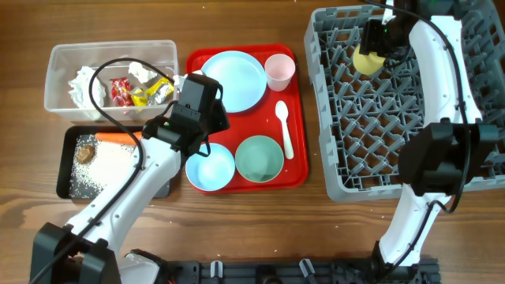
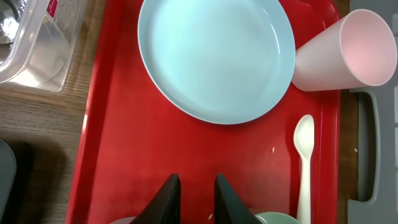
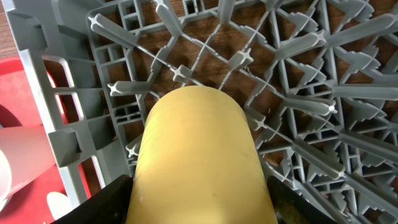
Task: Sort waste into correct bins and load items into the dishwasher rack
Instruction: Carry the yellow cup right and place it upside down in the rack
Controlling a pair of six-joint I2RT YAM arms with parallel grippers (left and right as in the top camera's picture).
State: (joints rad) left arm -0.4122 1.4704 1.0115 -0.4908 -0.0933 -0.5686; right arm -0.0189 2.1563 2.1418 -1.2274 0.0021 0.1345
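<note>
We see left gripper (image 2: pixel 198 194) barely parted, empty, over red tray (image 2: pixel 124 155) | right gripper (image 3: pixel 196 208) gripping yellow cup (image 3: pixel 199 143) above rack (image 3: pixel 298 93).

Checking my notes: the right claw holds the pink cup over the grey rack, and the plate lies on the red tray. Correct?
No: the right claw holds the yellow cup, per the right wrist view. The rack and plate are as stated.
</note>
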